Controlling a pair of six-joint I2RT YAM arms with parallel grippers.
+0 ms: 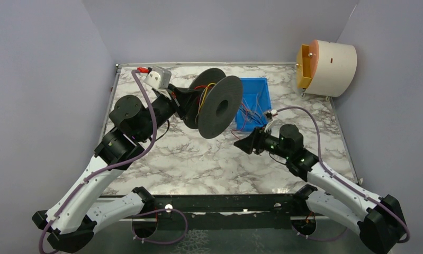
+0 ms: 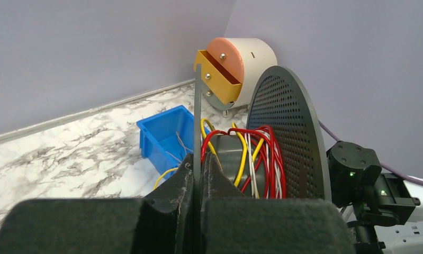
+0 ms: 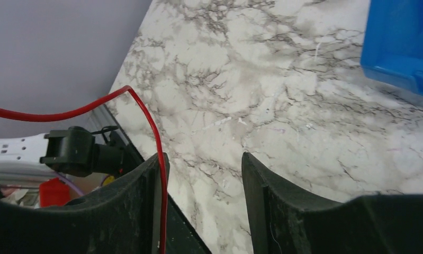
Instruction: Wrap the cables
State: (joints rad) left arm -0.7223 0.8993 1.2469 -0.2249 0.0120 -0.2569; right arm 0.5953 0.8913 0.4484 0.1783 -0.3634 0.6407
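Spool, black perforated plastic (image 1: 219, 106), upper centre, flange clamped in left end effector (image 2: 197, 164). Right end effector (image 3: 204, 161) parted, thin red cable (image 3: 145, 114) along one finger; mid-winding, regrip likely next.

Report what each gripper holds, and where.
Left gripper: shut on the black spool, pinching one flange's rim. Right gripper: open, holding nothing; a red cable only lies along one finger.
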